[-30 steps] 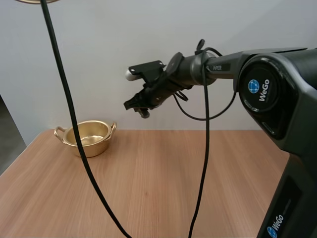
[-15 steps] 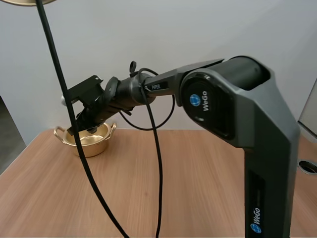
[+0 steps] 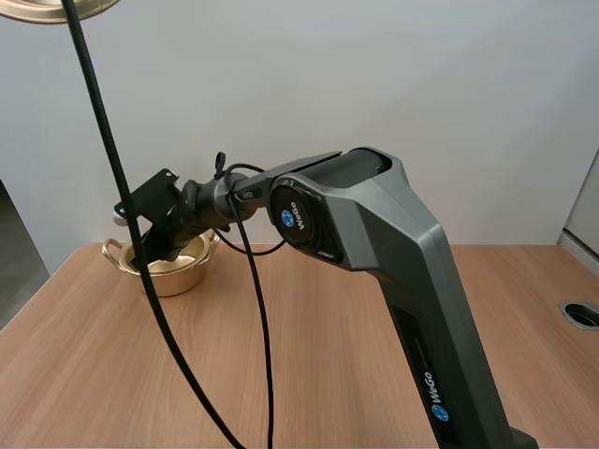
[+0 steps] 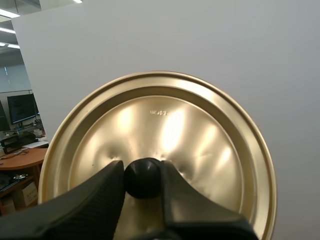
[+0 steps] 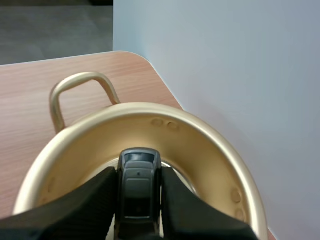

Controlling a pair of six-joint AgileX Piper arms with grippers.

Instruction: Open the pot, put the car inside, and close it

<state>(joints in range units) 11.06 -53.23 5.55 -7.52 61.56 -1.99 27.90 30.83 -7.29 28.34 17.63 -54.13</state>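
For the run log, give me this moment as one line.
left gripper: shut on lid knob | right gripper: shut on car over open pot | car: not released

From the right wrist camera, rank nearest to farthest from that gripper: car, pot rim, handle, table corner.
1. car, pinched in the right gripper
2. pot rim, just beyond it
3. handle, past the rim
4. table corner, farthest back

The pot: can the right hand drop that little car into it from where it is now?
Probably yes. The pot is open, its lid held by the left hand, and the right hand holds the car just over the opening, with nothing between.
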